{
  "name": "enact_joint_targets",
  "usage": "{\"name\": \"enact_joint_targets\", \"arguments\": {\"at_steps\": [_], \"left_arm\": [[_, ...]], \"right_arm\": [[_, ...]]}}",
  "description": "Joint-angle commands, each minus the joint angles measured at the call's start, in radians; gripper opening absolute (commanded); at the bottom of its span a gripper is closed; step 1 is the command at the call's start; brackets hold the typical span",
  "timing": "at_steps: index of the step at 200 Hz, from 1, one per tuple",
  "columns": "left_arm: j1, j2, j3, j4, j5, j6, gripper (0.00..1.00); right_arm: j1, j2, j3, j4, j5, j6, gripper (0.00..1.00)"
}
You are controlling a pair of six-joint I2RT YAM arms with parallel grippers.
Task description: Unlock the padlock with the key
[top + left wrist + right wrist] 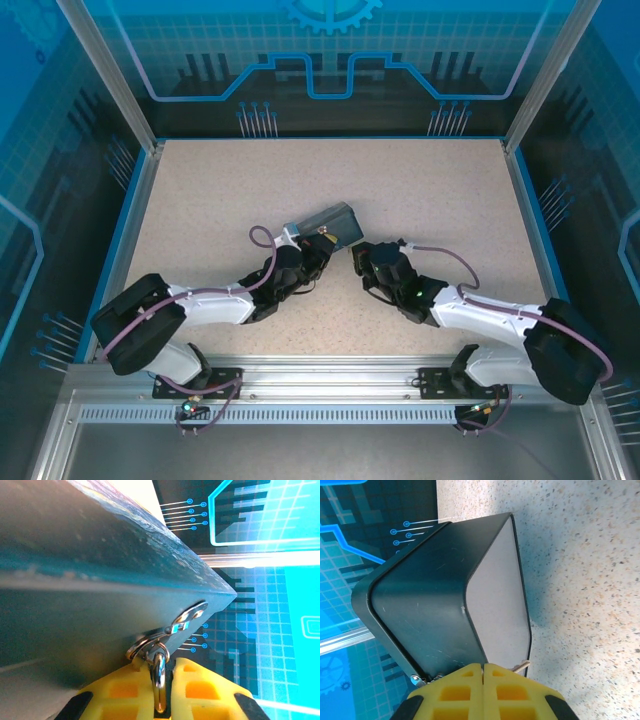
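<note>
Left wrist view is showing the left gripper [160,680] pinching the padlock [158,666] under the latch [188,616] of the box [75,580], probably steadying it. The right gripper [483,668] is sitting fully closed, seemingly on the key [522,666].

Box above mid-table beside left hand [318,244] and right hand [357,258]

Box [325,218] above table [430,185]; left gripper [167,668], right gripper [483,669] before it; padlock [159,676] on box.

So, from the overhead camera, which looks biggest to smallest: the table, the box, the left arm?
1. the table, easily largest.
2. the left arm, though it sits nearer the camera, which flatters it.
3. the box, smallest, its near edge partly covered by the arm's tip.
</note>
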Motion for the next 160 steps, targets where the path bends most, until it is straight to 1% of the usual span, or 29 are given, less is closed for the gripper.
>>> {"name": "enact_joint_targets", "arguments": {"at_steps": [1, 160], "left_arm": [[-0.006, -0.002, 0.009, 0.104, -0.018, 0.011, 0.00], [-0.005, 0.020, 0.003, 0.123, -0.014, -0.002, 0.00]], "right_arm": [[0.009, 0.007, 0.009, 0.069, 0.020, -0.028, 0.00], [-0.012, 0.015, 0.013, 0.090, 0.010, -0.047, 0.00]]}}
